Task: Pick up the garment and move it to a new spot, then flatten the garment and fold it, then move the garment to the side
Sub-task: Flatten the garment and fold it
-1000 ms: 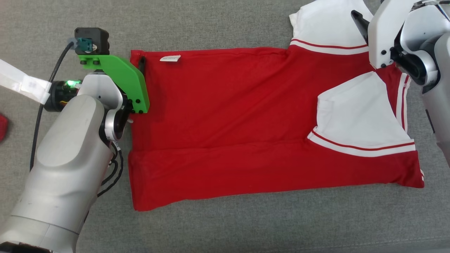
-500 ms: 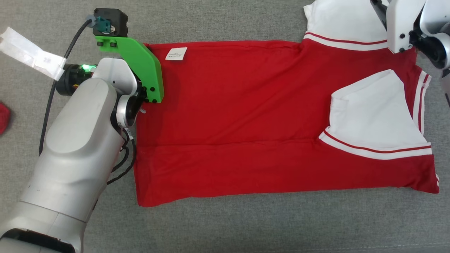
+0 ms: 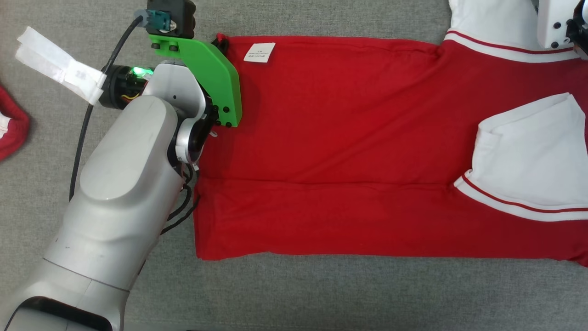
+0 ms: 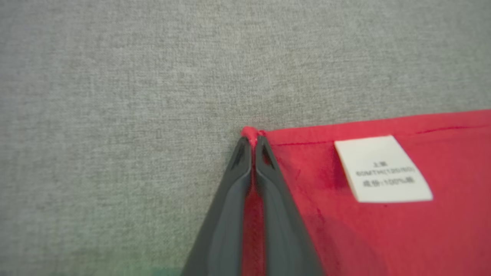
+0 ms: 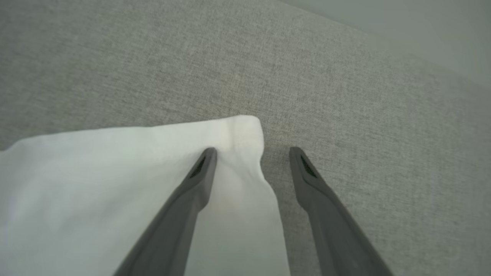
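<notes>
Where the red garment (image 3: pixel 349 151) is spread flat on the grey fabric surface (image 3: pixel 321 294), its hem is turned toward 9 o'clock in the head view and its white sleeves toward 3 o'clock. The hem corner at 11 o'clock of the garment is pinched by the left gripper (image 4: pixel 251 143). In the left wrist view the two dark fingers are seen pressed together, with a small nub of red cloth caught between their tips. A white care label (image 4: pixel 381 168) is sewn just inside the hem, at 3 o'clock of that pinched corner. One white sleeve (image 3: pixel 533 151), trimmed with a red stripe, is folded over the red body at 3 o'clock. The other sleeve (image 5: pixel 115 184) is laid out on the surface at 1 o'clock. Over this far sleeve the right gripper (image 5: pixel 251 153) is held with its fingers well apart. One fingertip is over the white cloth and the other over bare grey fabric, and nothing is gripped. Whether the tips touch the cloth cannot be told. A green bracket (image 3: pixel 206 73) is carried on the left wrist. A second piece of red cloth (image 3: pixel 11 128) is seen at the 9 o'clock edge, well apart from the garment.
</notes>
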`<state>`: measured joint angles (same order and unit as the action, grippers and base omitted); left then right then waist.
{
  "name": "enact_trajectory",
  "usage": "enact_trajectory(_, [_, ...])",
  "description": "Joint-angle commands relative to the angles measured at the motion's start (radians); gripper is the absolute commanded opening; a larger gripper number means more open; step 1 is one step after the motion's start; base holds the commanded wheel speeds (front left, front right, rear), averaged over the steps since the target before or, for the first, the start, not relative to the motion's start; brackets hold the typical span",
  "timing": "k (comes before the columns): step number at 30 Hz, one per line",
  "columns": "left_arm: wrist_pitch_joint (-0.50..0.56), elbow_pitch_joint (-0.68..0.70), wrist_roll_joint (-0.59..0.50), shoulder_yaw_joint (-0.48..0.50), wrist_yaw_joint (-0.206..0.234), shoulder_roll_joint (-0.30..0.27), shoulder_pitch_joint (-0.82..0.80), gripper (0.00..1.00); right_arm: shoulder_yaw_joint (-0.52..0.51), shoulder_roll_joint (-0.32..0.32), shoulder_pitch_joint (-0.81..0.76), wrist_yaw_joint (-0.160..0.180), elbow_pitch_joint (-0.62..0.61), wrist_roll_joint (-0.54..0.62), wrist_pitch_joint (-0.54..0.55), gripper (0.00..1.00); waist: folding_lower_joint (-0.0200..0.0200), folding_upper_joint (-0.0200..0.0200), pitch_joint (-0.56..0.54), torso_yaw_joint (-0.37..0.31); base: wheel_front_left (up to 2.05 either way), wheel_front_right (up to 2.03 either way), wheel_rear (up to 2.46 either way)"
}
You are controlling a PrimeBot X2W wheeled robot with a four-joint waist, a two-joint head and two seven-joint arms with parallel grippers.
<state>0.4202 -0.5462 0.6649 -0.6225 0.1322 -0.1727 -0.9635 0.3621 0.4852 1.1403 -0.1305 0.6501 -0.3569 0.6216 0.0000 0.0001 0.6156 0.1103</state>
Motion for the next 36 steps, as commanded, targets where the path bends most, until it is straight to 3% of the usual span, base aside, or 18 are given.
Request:
enact_trajectory(1, [0.018, -0.047, 0.002, -0.041, -0.004, 0.034, 0.062, 0.00, 0.012, -0.010, -0.012, 0.000, 0.021, -0.002, 0.010, 0.00, 0.0000, -0.0001, 0.010, 0.006, 0.00, 0.00, 0.00])
enact_trajectory(5, [-0.036, -0.047, -0.009, -0.024, 0.007, 0.028, 0.051, 0.00, -0.031, 0.000, 0.005, 0.001, 0.029, 0.034, -0.071, 0.00, 0.0000, -0.0001, 0.007, 0.000, 0.00, 0.00, 0.00])
enact_trajectory(18, [-0.296, -0.054, -0.043, 0.037, 0.031, -0.006, 0.036, 0.00, -0.137, -0.065, -0.034, 0.001, 0.041, 0.124, -0.327, 0.00, 0.0000, -0.0001, -0.063, -0.031, 0.00, 0.00, 0.00])
enact_trajectory(36, [-0.513, -0.045, -0.047, 0.021, -0.013, -0.035, 0.208, 0.00, -0.182, -0.078, -0.299, 0.001, -0.026, 0.056, -0.405, 0.00, 0.0000, -0.0001, -0.248, -0.061, 0.00, 0.00, 0.00])
